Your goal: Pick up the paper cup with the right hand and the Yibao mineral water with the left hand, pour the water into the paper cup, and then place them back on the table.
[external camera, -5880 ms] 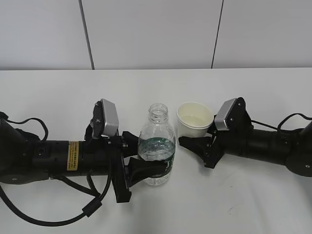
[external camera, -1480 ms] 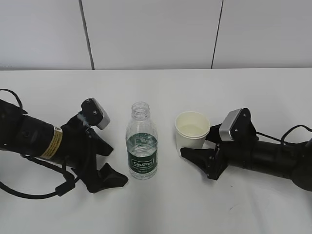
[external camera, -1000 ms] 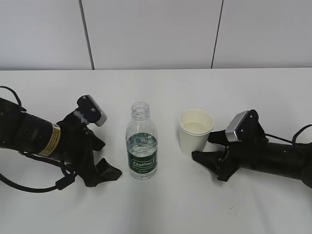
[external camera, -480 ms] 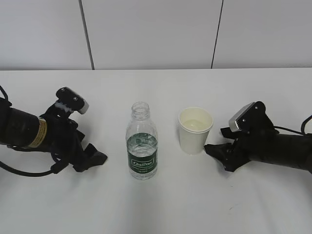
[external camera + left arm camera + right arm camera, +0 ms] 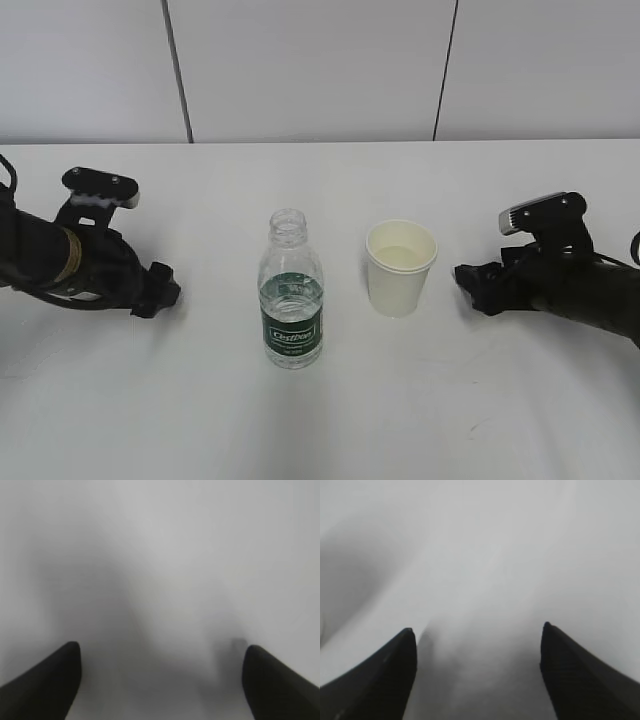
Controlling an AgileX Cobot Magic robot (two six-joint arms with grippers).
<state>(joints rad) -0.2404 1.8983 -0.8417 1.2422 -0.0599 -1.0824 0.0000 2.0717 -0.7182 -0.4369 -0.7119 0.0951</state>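
The Yibao mineral water bottle (image 5: 292, 293), clear with a green label and no cap, stands upright on the white table (image 5: 330, 430) at the middle. The white paper cup (image 5: 400, 266) stands upright just right of it, with some water inside. My left gripper (image 5: 163, 291) is open and empty, well left of the bottle, pointing down at the table. My right gripper (image 5: 472, 287) is open and empty, a little right of the cup. The left wrist view shows wide-apart fingertips (image 5: 50, 677) over blurred white table. The right wrist view shows the same (image 5: 385, 670).
A grey panelled wall (image 5: 320, 70) stands behind the table's far edge. Black cables trail from both arms at the left and right borders.
Both grippers have let go and drawn back outward: the left arm to the left, away from the bottle, the right arm to the right, away from the cup. Bottle and cup stand still.
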